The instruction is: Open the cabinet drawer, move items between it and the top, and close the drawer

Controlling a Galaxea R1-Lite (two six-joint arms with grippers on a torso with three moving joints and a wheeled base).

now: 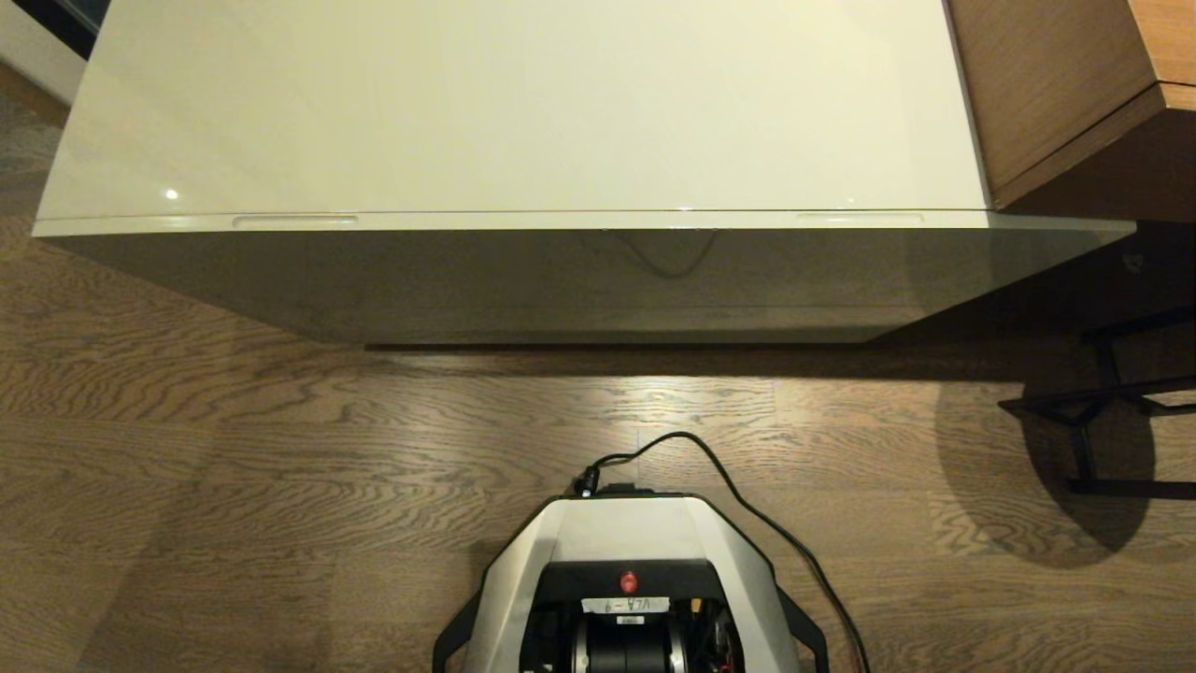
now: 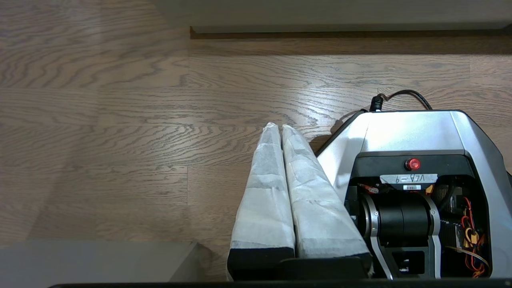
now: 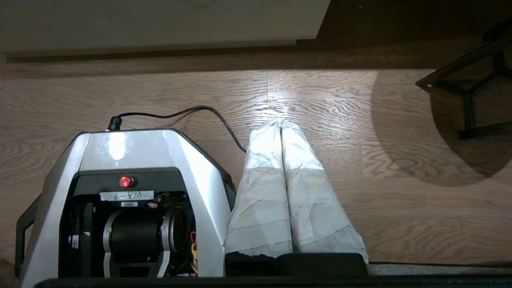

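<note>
Lower centre of the head view: robot base point(image 1: 628, 551), silver shell with a red button, a black cable point(image 1: 747, 505) looping off it toward the lower right. Neither arm visible there.

Parked alongside the base, pointing at the wooden floor point(image 1: 234, 467): left end effector point(image 2: 281, 127) and right end effector point(image 3: 280, 124), each with paper-wrapped fingers pressed together to a narrow tip, holding nothing. Probably tucked low and closed because no work has begun; well short of the cabinet.

Beyond a strip of bare floor, across the middle of the head view: the cabinet drawer point(image 1: 598, 280), its glossy beige-grey front fully shut, flush under the upper edge. Two slim oblong slots at that edge, the left slot point(image 1: 294, 221) and the right slot point(image 1: 860, 219), likely the only purchase for pulling it out.

Filling the upper part of the frame: the top point(image 1: 523, 103), a glossy cream-white worktop. No slippers or paper roll to be seen on it; presumably inside the drawer, but hidden.

Upper right: a brown wooden furniture piece point(image 1: 1056, 84), hard against the cabinet's end. Right edge, lower: a dark metal frame point(image 1: 1103, 411) standing on the floor with its round shadow, possibly a constraint if approaching the right slot.
</note>
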